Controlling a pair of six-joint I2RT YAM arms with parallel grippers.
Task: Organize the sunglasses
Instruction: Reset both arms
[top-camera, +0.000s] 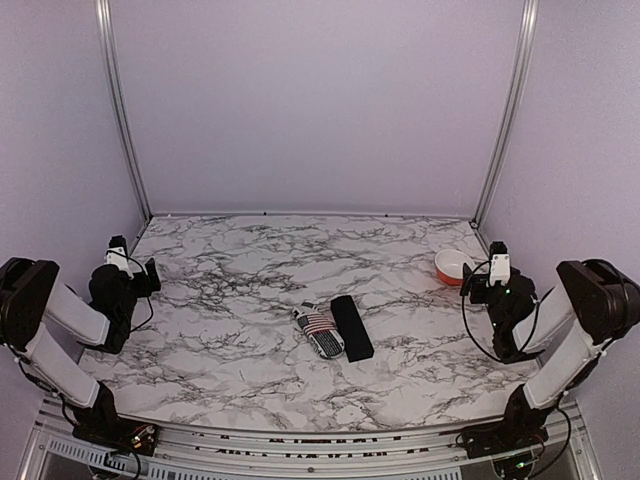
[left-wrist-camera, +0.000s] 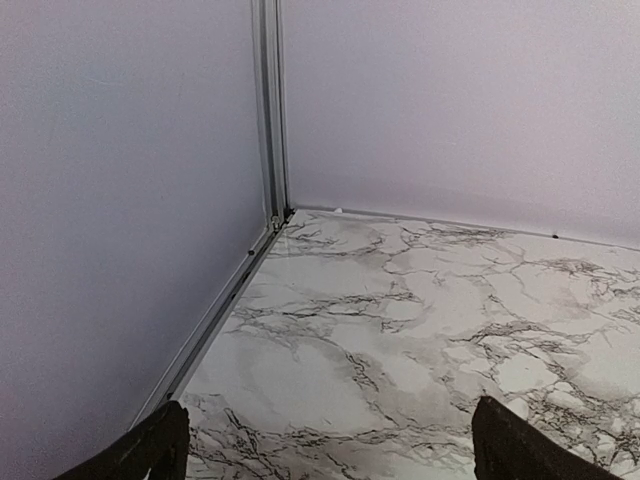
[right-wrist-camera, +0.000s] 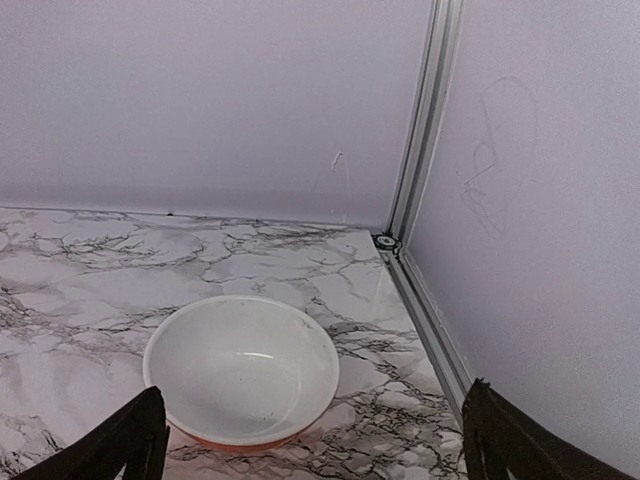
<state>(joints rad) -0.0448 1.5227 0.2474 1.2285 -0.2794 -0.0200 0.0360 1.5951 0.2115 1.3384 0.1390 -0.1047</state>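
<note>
Sitting folded at opposite edges of the surface (top-camera: 230, 300), the left end effector (top-camera: 150, 272) and the right end effector (top-camera: 472, 285) both stand wide apart and hold nothing. The left wrist view shows only bare marble ahead, and the right one looks down on an empty bowl (right-wrist-camera: 240, 370) just in front of its fingertips. No sunglasses show in any view. At mid-surface a stars-and-stripes case (top-camera: 320, 333) and a black case (top-camera: 352, 328) lie side by side, and whether a pair sits inside either cannot be told. If they do, the sorting looks about done. The main risks are a lid not fully seated, a reach to the centre shoving both close-lying cases together, or the right arm clipping the bowl as it swings out.
</note>
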